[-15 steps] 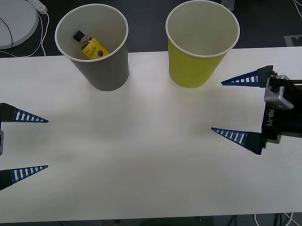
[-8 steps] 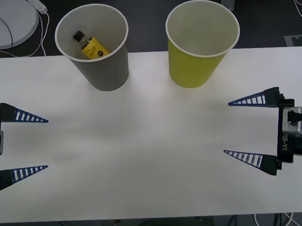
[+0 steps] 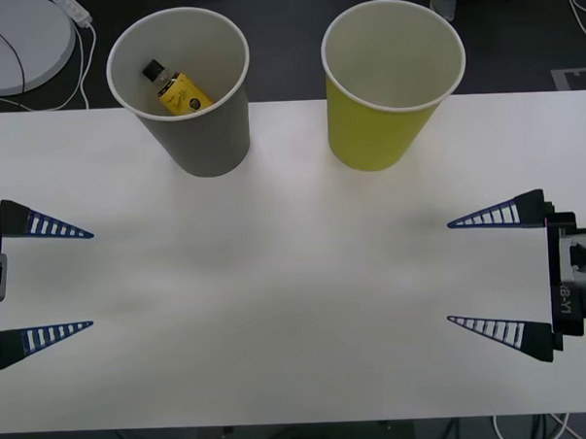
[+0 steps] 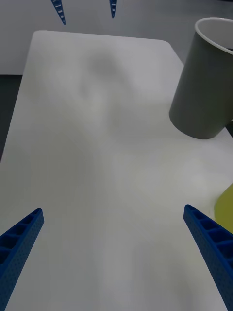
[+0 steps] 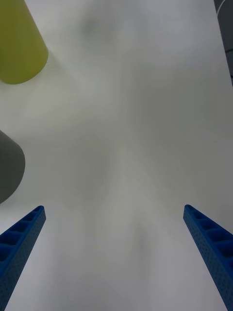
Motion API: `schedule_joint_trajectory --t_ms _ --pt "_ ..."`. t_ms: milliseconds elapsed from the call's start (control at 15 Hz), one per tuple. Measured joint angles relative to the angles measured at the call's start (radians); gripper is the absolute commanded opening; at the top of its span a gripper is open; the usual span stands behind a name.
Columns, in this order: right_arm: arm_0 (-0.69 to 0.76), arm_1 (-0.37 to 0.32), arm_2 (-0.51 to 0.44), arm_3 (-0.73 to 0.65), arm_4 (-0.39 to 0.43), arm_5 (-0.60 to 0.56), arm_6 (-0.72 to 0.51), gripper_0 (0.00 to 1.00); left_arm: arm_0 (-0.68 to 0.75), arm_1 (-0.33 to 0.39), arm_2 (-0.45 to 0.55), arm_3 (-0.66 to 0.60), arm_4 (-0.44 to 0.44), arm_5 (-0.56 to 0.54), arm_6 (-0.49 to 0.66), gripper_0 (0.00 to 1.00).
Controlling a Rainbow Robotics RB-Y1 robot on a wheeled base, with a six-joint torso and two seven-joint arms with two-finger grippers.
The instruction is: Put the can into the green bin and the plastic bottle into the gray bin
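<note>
a: where are the two bins sitting?
b: both are standing upright at the far edge of the white table (image 3: 277, 308). the gray bin (image 3: 196, 117) is standing on the left, the green bin (image 3: 381, 118) on the right, with a gap of bare table between them. they are not touching.

a: and the bottle?
b: the bottle (image 3: 175, 88) is lying inside the gray bin, tilted, its black cap pointing up toward the far left wall of the cup. the yellow label is facing up.

a: is anything showing in the green bin?
b: its white inside is showing, and i cannot tell what is lying at the bottom.

a: what is the left gripper doing?
b: the left gripper (image 3: 67, 281) is hanging over the left edge of the table, well apart from both bins. its blue fingers are spread wide, tips pointing toward the middle of the table, holding nothing. its wrist view is looking across bare table past the lower walls of both bins.

a: and the right gripper?
b: the right gripper (image 3: 470, 270) is hovering over the right side of the table, nearer than the green bin and apart from it. its fingers are spread wide too, gripping nothing. in the right wrist view the gray bin's wall is standing ahead, with the left gripper's fingertips far off beyond the table.
</note>
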Motion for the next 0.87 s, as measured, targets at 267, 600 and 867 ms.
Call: schedule_joint_trajectory --t_ms 267,600,867 --pt "0.016 -0.018 -0.003 0.0 -0.002 -0.014 -0.012 1.0 0.0 0.0 0.0 0.0 0.0 0.0 0.0 1.0" --pt "0.022 -0.024 -0.011 0.001 -0.005 -0.011 -0.03 1.0 0.0 0.0 0.0 0.0 0.0 0.0 0.0 1.0" --pt "0.022 -0.024 -0.013 0.0 -0.005 -0.009 -0.035 1.0 0.0 0.0 0.0 0.0 0.0 0.0 0.0 1.0"
